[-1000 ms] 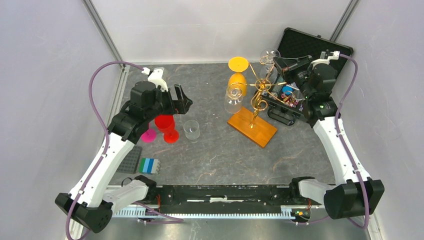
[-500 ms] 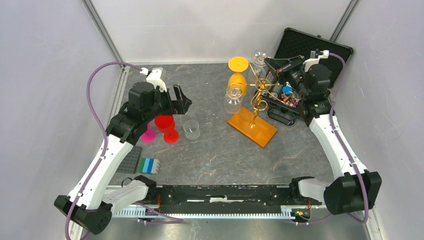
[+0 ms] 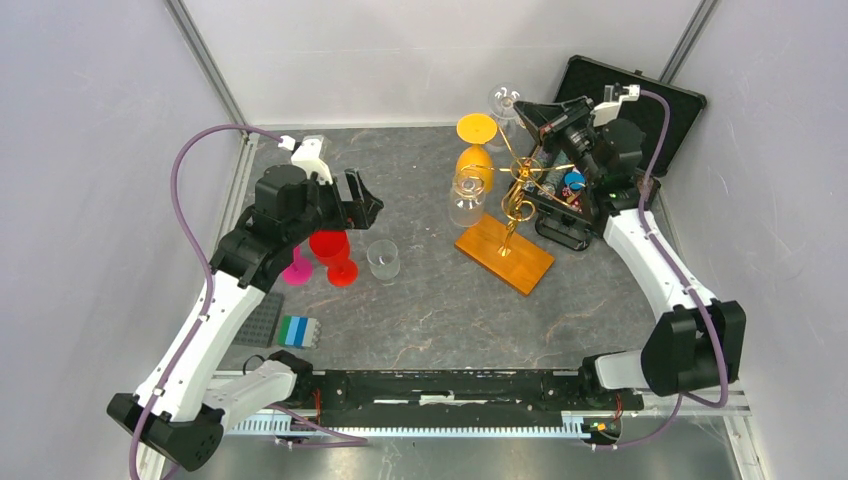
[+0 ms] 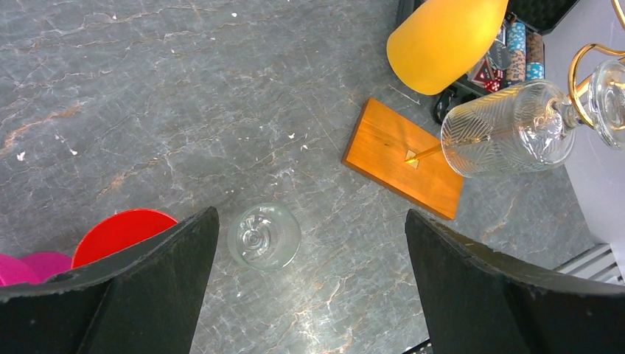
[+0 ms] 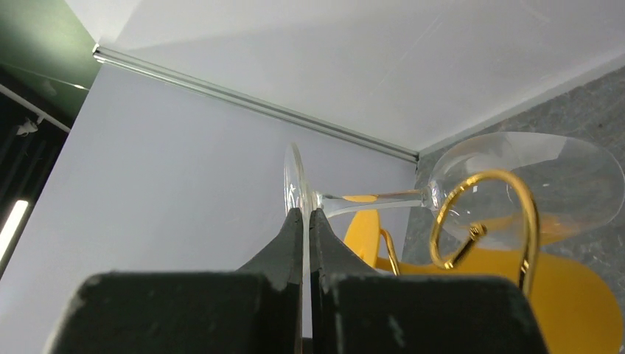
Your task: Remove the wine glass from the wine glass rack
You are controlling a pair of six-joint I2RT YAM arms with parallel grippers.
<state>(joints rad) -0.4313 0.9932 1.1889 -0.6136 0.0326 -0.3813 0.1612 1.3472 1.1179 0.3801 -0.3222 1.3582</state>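
The gold wire wine glass rack stands on its wooden base at the back right. My right gripper is shut on the flat foot of a clear wine glass, held upside down at the rack's top. In the right wrist view its bowl lies behind a gold curl. An orange glass and a patterned clear glass hang on the rack. My left gripper is open and empty above the left glasses, fingers wide apart.
A small clear glass, a red glass and a pink glass stand on the table at the left. An open black case with chips lies behind the rack. Coloured blocks and a grey plate sit near the front left.
My right gripper has moved left and toward the back wall with the clear wine glass in it. The left arm has not moved.
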